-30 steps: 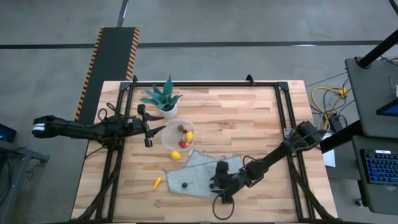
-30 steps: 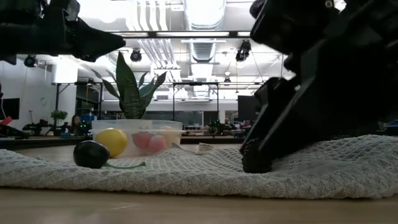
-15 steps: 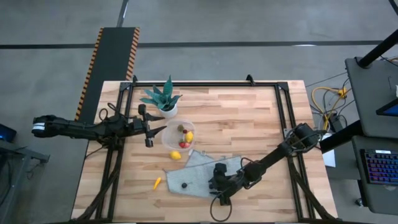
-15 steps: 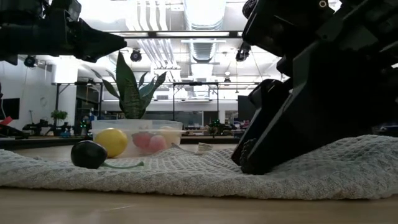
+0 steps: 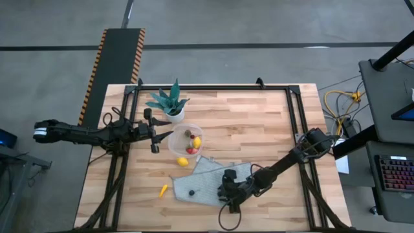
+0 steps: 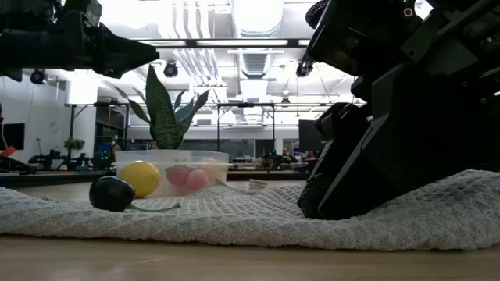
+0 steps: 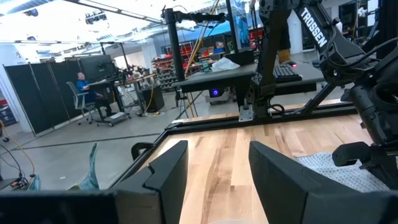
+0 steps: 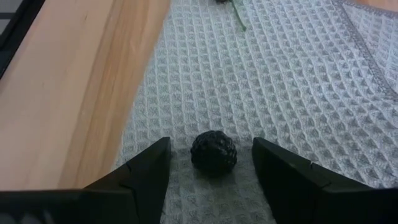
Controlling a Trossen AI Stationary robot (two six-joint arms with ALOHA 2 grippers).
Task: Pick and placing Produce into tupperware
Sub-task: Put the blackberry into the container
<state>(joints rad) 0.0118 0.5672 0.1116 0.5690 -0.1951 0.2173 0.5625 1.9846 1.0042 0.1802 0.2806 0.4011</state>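
The right gripper (image 8: pixel 213 180) is down on the grey waffle-weave cloth (image 5: pixel 210 181) at the near middle of the table (image 5: pixel 259 123), its fingers spread wide with a dark bumpy berry (image 8: pixel 213 151) lying on the cloth between them. Neither finger touches the berry yet. This looks like the grasp stage of one more pick.

The tupperware (image 5: pixel 184 141) stands farther back and to the left, just beside the potted plant (image 5: pixel 169 103), and already holds a yellow piece and some red ones. A yellow lemon-like piece (image 5: pixel 183 161) lies on the wood just near the container, a small orange carrot-like piece (image 5: pixel 163 189) sits at the near left, and a dark round fruit with a green stem (image 6: pixel 112 193) rests on the left part of the cloth.

The left gripper (image 7: pixel 214 171) hovers with its fingers apart just left of the tupperware, waiting.

The next move probably calls for closing on the berry squarely, since it is small and round and could roll on the soft weave, then lifting clear and carrying it far-left to drop inside the container rim.
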